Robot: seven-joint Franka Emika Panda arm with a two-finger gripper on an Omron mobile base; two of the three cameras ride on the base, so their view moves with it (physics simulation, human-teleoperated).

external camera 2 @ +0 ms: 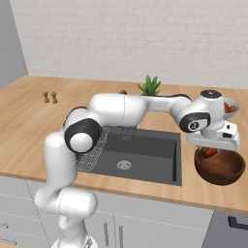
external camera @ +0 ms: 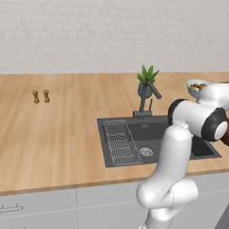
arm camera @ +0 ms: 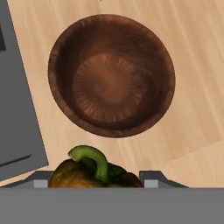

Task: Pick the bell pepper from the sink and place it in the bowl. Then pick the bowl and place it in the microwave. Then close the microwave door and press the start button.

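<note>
The red-orange bell pepper (arm camera: 70, 175) with its green stem sits between the fingers of my gripper (arm camera: 96, 181), which is shut on it. The reddish-brown wooden bowl (arm camera: 111, 74) stands on the counter right below, with nothing in it. From the right base view, the gripper (external camera 2: 212, 146) hangs just over the bowl (external camera 2: 220, 167), with the pepper (external camera 2: 209, 152) at the bowl's rim height. The dark sink (external camera 2: 140, 152) lies left of the bowl. In the left base view the sink (external camera: 148, 135) is partly behind my arm. The microwave is out of view.
A wire rack (external camera: 119, 143) lies in the sink's left half, with the faucet (external camera: 148, 97) and a potted plant (external camera: 146, 80) behind. A pale bowl of fruit (external camera 2: 231, 107) stands at the back right. Two small shakers (external camera: 40, 96) stand far left. The counter's front edge is close to the wooden bowl.
</note>
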